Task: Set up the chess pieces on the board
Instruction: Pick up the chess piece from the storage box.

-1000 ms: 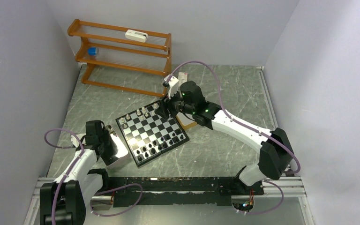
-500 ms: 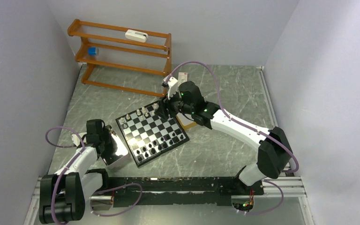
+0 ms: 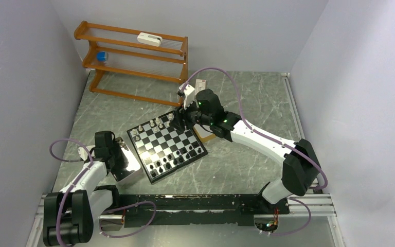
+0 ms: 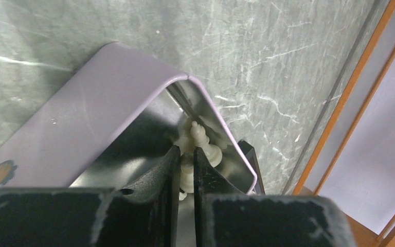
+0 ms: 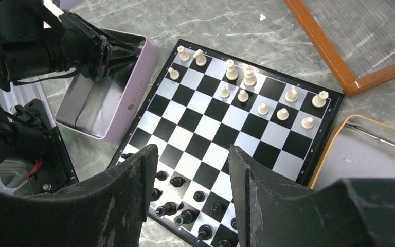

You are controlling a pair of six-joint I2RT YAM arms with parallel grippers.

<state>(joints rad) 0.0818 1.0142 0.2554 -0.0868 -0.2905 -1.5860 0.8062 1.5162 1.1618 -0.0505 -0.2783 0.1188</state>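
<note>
While most white chess pieces (image 5: 243, 95) stand on the board (image 5: 205, 128) under my spread, empty right gripper (image 5: 191, 150), my left gripper (image 4: 186, 150) pinches another white piece (image 4: 186, 172) inside the tray (image 4: 82, 118).

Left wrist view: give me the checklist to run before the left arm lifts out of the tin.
1. Cream piece between the left tool's fingers: ok, the jaws are nearly shut around it.
2. Only one piece caught: cannot tell, neighbouring pieces crowd against it.
3. Fingers free of the tin wall: cannot tell, they work tight in its corner.
4. Empty squares left on the board's white rows: ok.
5. Right tool open and empty: ok.
6. Way to the white rows free: probably not ok, the right tool hangs over that end of the board.
</note>
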